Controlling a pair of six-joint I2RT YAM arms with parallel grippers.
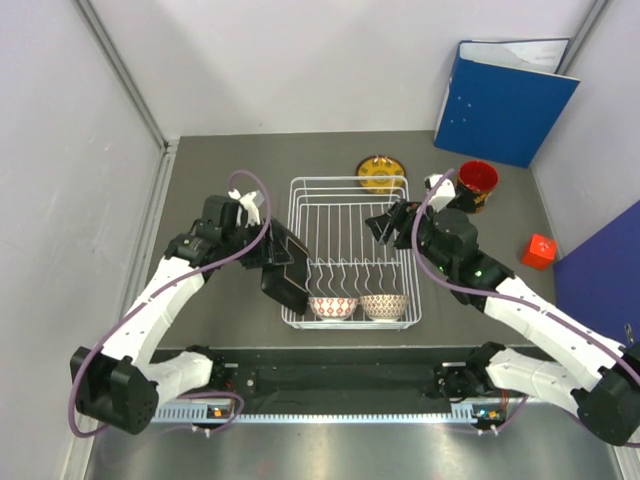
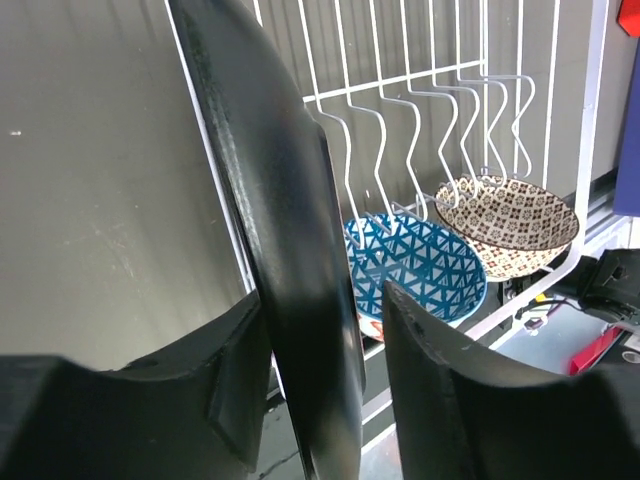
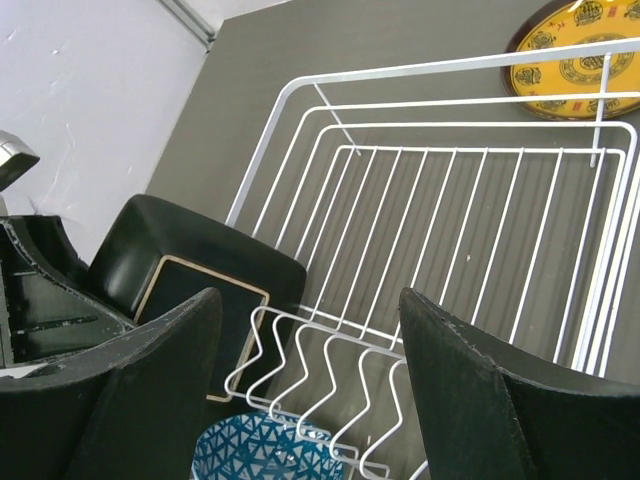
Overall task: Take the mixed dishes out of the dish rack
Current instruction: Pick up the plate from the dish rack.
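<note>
The white wire dish rack [image 1: 350,215] stands mid-table. Two small patterned bowls [image 1: 333,306] [image 1: 384,305] sit in its near end; the left wrist view shows one blue [image 2: 420,265] and one brown [image 2: 510,225]. My left gripper [image 1: 272,262] is closing on the black square plate [image 1: 287,272], which is on edge just outside the rack's left side. In the left wrist view the plate [image 2: 290,230] is edge-on between the fingers. My right gripper [image 1: 385,225] is open and empty above the rack's right part. The yellow plate [image 1: 381,173] and the red mug [image 1: 478,180] stand on the table beyond the rack.
A blue binder [image 1: 505,95] leans in the far right corner. A small red cube [image 1: 539,251] lies at the right. White walls close in the left and back. In the right wrist view the rack's prongs [image 3: 330,370] and the black plate [image 3: 200,270] lie below the open fingers.
</note>
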